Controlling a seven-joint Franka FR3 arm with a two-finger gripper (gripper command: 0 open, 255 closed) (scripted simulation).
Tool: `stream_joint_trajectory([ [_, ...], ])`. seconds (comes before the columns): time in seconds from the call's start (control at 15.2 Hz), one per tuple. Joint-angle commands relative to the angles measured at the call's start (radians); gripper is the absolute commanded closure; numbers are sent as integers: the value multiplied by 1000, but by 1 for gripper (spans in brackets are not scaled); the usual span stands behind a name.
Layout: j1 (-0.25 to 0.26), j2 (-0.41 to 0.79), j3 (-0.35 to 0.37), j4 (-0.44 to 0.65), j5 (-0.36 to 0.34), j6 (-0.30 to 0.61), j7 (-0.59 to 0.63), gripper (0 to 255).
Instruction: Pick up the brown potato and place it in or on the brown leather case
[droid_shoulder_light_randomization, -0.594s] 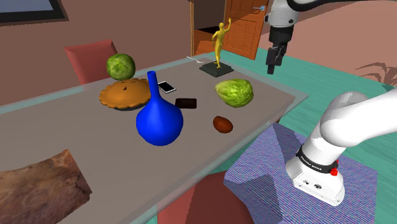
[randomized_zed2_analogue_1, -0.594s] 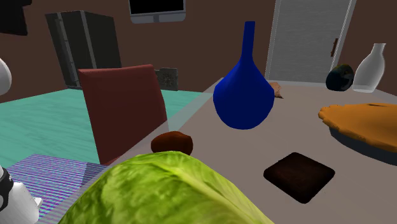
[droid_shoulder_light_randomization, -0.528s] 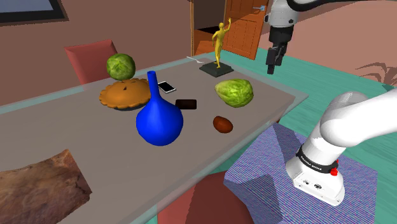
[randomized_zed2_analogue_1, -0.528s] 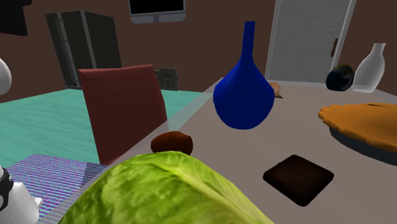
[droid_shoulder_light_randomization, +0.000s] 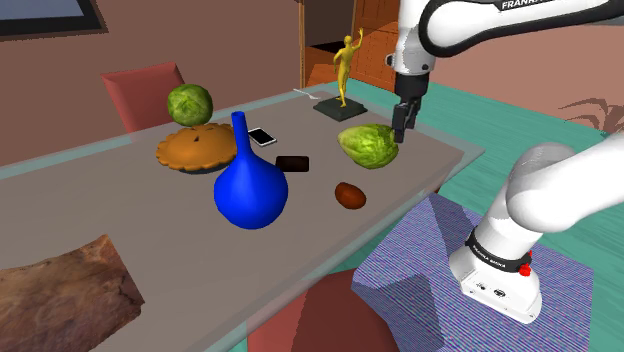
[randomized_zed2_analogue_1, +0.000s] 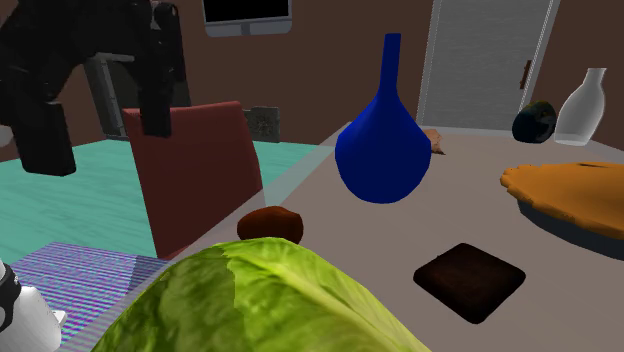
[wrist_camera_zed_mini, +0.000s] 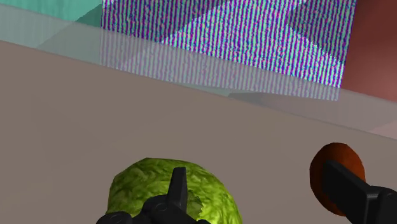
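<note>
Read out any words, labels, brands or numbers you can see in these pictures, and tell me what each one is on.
"FRANK": dark letters on the arm's upper link, cut off by the shoulder view's top edge.
Small white lettering on the black ring at the arm's base: too small to read.
No other text can be read.

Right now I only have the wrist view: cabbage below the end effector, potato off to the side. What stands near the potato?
Observer: A blue vase stands upright left of the potato in the shoulder view, apart from it.
Operator: End effector clear of the cabbage?
Observer: Yes, the second exterior view shows the end effector hanging above the cabbage with a gap.
Operator: Anything tall by the cabbage?
Observer: A yellow figurine on a dark base stands farther up the shoulder view, apart from it.
</note>
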Motion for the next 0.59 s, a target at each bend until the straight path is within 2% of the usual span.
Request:
stream_joint_trajectory([
  [0.0, 25, 37, 19, -16, 29, 54, 9, 0],
  [0.53, 123, 221, 94, -54, 135, 280, 28, 0],
])
